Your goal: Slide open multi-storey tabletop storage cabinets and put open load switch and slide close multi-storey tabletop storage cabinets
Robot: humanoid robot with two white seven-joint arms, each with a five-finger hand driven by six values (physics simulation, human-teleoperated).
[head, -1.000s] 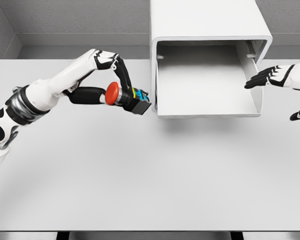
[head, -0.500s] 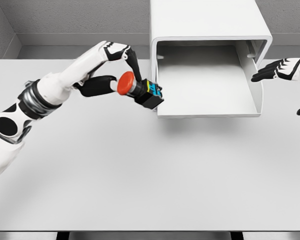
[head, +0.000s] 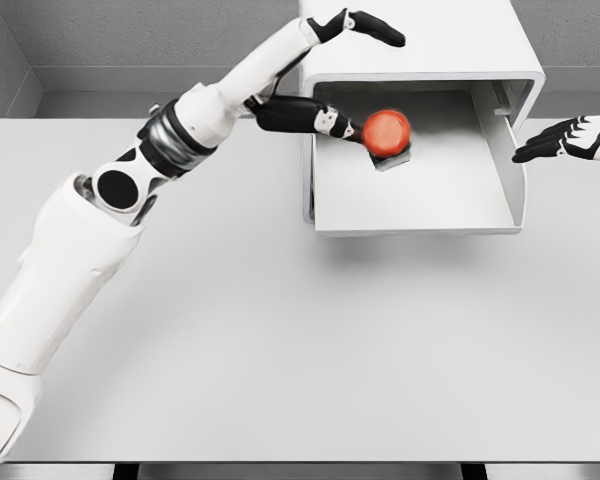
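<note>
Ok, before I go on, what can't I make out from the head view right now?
- Switch: the red cap hides its body; held or resting, unclear.
- Left hand: thumb by the cap, other fingers above the cabinet; grip uncertain.
- Right hand: cut off by the right edge.

The left hand (head: pixel 345 70) reaches over the pulled-out drawer (head: pixel 420 190) of the white cabinet (head: pixel 420 40) at the back of the counter (head: pixel 280 340). Its fingers (head: pixel 375 27) are spread, with the thumb pointing toward the switch (head: pixel 387 133). The switch, red cap up, sits inside the drawer near its left rear. The right hand (head: pixel 570 140) hovers with extended fingers just right of the drawer.
</note>
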